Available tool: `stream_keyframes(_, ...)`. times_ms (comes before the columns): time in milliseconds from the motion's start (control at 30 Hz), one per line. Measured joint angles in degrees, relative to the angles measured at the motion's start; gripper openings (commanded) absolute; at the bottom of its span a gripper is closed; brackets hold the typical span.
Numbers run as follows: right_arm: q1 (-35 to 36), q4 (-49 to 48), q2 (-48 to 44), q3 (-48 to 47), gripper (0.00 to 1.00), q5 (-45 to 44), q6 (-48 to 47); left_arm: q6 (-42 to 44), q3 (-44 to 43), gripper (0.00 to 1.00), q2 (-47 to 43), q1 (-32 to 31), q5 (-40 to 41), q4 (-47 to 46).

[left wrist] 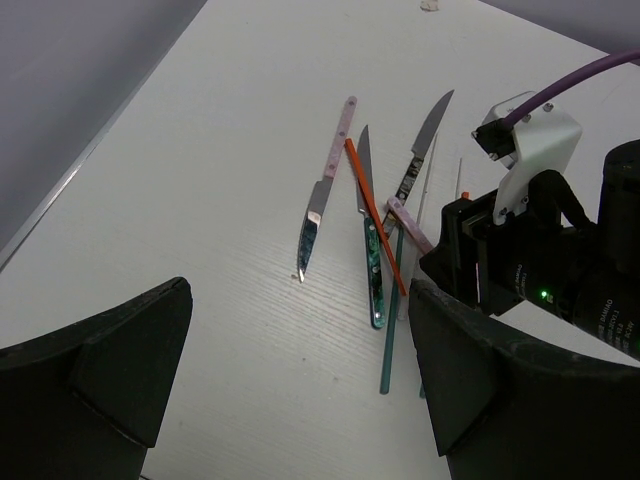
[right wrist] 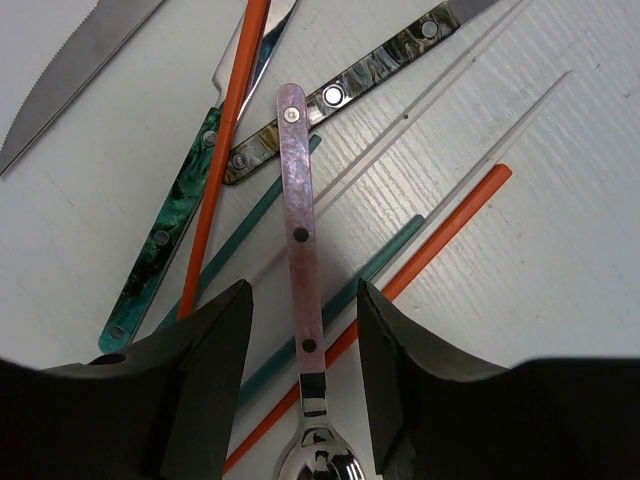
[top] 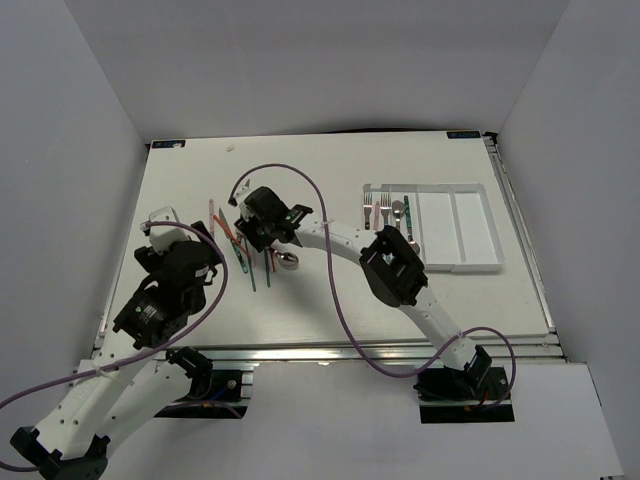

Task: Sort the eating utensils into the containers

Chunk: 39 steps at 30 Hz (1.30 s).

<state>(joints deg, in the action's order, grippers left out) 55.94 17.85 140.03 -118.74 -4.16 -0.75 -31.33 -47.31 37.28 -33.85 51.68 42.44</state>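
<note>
A loose pile of eating utensils [top: 240, 250] lies left of the table's middle. My right gripper [right wrist: 303, 340] is down over the pile, its jaws open on either side of a pink-handled spoon [right wrist: 300, 230], with a gap on each side. The spoon lies across a red chopstick [right wrist: 440, 235] and a green chopstick [right wrist: 370, 275]. A teal-handled knife [right wrist: 170, 240] and a dark marbled knife [right wrist: 350, 90] lie close by. My left gripper [left wrist: 300, 390] hangs wide open above bare table, short of the knives [left wrist: 372, 270]. The white tray [top: 470, 225] of containers sits at the right.
Forks and a spoon [top: 385, 212] lie in the tray's left compartments. In the left wrist view the right gripper's body [left wrist: 540, 270] and its purple cable stand close on the right. White walls enclose the table on three sides.
</note>
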Motion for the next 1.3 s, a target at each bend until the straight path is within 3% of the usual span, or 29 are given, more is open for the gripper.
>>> stream_keyframes(733, -1.1, -1.2, 2.0, 0.4, 0.42, 6.0, -6.0, 0.0, 0.0, 0.98, -1.4, 0.0, 0.0, 0.0)
stream_keyframes(867, -1.2, -1.7, 2.0, 0.6, 0.31, 6.1, -6.7, 0.0, 0.0, 0.98, -1.4, 0.0, 0.0, 0.0)
stream_keyframes(1133, -1.2, -7.3, 1.1, 4.4, 0.26, 7.5, -7.0, 0.0, 0.0, 0.98, -1.4, 0.0, 0.0, -0.1)
stream_keyframes(1167, -1.2, -7.6, 1.1, 4.5, 0.14, 7.6, -7.1, 0.0, 0.0, 0.98, -1.4, 0.0, 0.0, -0.1)
stream_keyframes(1200, -1.2, -7.7, 1.1, 4.6, 0.10, 7.7, -7.3, 0.0, 0.0, 0.98, -1.4, 0.0, 0.0, -0.1)
stream_keyframes(1300, -1.2, -7.8, 1.0, 4.7, 0.07, 7.8, -7.2, 0.0, 0.0, 0.98, -1.4, 0.0, 0.0, -0.1)
